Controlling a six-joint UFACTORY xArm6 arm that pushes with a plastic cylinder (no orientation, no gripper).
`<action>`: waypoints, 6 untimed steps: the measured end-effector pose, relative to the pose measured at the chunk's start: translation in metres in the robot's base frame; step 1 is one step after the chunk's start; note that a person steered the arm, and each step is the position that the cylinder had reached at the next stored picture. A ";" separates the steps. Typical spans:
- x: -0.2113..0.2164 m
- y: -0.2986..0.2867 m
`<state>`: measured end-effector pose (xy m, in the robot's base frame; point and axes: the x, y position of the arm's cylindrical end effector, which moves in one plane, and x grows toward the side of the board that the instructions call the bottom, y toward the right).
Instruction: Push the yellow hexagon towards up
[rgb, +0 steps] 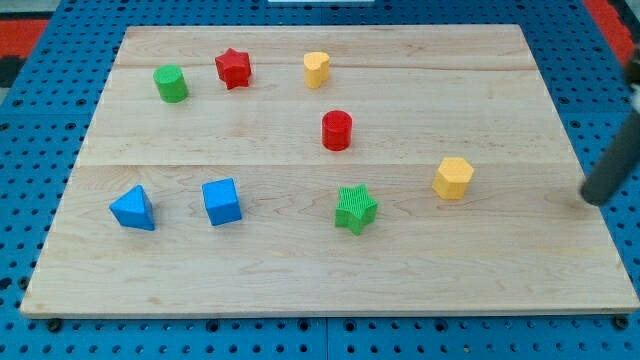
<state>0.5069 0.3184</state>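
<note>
No hand here; my tip (592, 198) sits right of the yellow hexagon (453, 178), so pushing now risks shoving it sideways

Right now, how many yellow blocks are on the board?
2. The yellow hexagon sits right of centre, left of my tip; the yellow heart-like block sits near the view's top. None seems hidden.

yellow hexagon (453, 178) unobstructed above — red cylinder (337, 131) well left
</note>
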 end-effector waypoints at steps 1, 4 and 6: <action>0.012 0.027; 0.009 -0.120; -0.009 -0.153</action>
